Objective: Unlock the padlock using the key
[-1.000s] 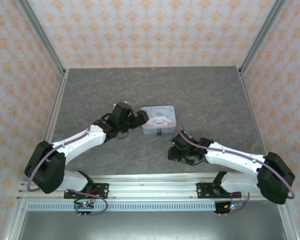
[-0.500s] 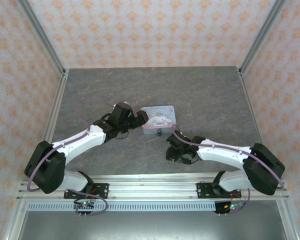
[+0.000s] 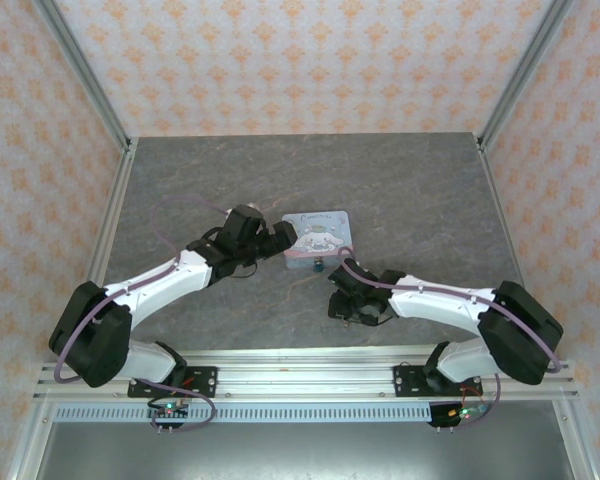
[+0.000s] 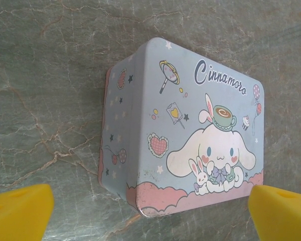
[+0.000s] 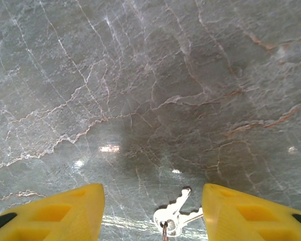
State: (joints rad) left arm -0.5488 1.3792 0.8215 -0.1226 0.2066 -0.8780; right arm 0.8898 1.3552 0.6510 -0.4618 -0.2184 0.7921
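The tin [image 4: 190, 125] has a pale blue lid with "Cinnamoro" in dark script above a white cartoon dog wearing a cup on its head, and a small rabbit at its feet. No other writing can be read on it. The left jaws are spread wide: their yellow fingertips [image 4: 15, 211] sit in the bottom corners of the left wrist view and touch nothing, with the tin's near corner between them.

From above, the tin [image 3: 318, 235] lies near the middle of the grey marbled worktop [image 3: 400, 190]. The padlock [image 3: 321, 266] is a tiny dark speck just beside the tin's near edge, too small to show any detail.

The right jaws are also spread, with the fingertips [image 5: 55, 213] apart and low over the worktop. Between them lie small silvery keys [image 5: 169, 217] on a ring, partly cut off by the bottom edge of the right wrist view.
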